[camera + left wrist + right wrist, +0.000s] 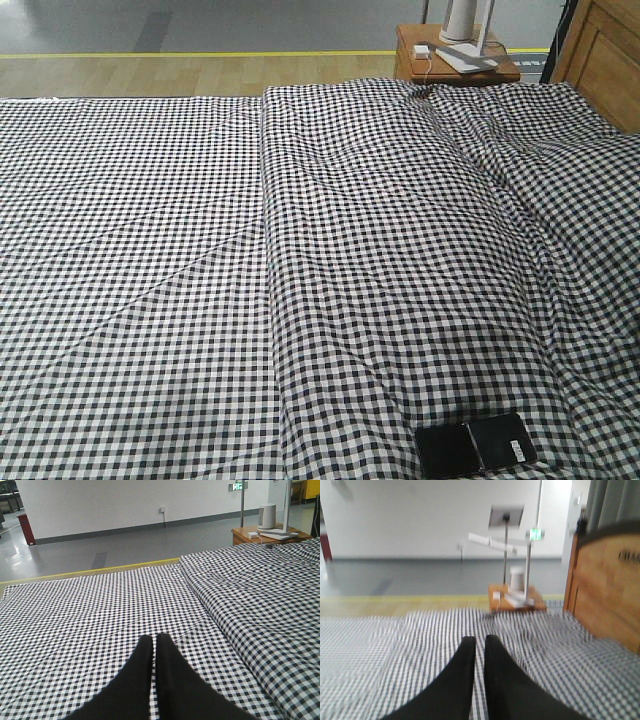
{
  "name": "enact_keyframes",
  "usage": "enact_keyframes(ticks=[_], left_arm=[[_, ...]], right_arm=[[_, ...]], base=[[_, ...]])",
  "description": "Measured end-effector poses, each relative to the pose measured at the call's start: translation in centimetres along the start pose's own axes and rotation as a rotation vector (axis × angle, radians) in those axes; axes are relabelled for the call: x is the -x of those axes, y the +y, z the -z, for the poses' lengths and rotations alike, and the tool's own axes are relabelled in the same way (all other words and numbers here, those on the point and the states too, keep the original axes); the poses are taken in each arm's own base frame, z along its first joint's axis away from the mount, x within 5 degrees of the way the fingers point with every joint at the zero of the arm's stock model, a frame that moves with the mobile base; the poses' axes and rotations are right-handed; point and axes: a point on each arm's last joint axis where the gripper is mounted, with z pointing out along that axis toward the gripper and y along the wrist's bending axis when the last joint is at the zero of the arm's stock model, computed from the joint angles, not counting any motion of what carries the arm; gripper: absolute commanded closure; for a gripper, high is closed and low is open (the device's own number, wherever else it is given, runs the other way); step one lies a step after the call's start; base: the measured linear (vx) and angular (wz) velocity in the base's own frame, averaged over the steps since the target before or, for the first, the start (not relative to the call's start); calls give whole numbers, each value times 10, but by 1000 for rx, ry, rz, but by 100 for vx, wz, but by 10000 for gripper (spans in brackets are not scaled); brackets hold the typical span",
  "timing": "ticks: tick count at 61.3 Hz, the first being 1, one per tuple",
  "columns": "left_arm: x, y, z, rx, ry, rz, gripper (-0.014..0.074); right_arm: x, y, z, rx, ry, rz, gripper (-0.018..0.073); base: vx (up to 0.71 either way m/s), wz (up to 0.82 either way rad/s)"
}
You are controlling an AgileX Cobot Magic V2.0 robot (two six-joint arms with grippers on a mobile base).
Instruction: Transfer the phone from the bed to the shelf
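The phone (pixel 475 446), a glossy black slab with a seam across its middle and a small white sticker, lies flat on the bed (pixel 200 260) near the front edge, right of centre. The bed is a wide checked mattress filling the front view. My left gripper (pixel 154 639) hovers over the checked fabric (pixel 90 610), shut with nothing between its fingers. My right gripper (pixel 480 641) is slightly open and empty above the bed (pixel 570 665), in a blurred view. Neither gripper shows in the front view, and the phone is in neither wrist view. The shelf is out of view.
A small reddish-brown nightstand (pixel 455 62) with a white device and a lamp base stands beyond the bed's far right corner. A wooden headboard (pixel 605 60) rises along the right side. A raised fold (pixel 270 250) runs down the bed's middle. Grey floor lies beyond.
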Motion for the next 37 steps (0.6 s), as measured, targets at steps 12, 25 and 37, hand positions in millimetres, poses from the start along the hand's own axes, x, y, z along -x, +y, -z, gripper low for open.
enact_keyframes(ticks=[12, 25, 37], left_arm=[[0, 0, 0, 0, 0, 0, 595], [0, 0, 0, 0, 0, 0, 595], [0, 0, 0, 0, 0, 0, 595]], right_arm=[[-13, 0, -28, 1, 126, 0, 91], [-18, 0, -38, 1, 163, 0, -169], [-13, 0, -45, 1, 95, 0, -158]], base=[[0, 0], [0, 0], [0, 0]])
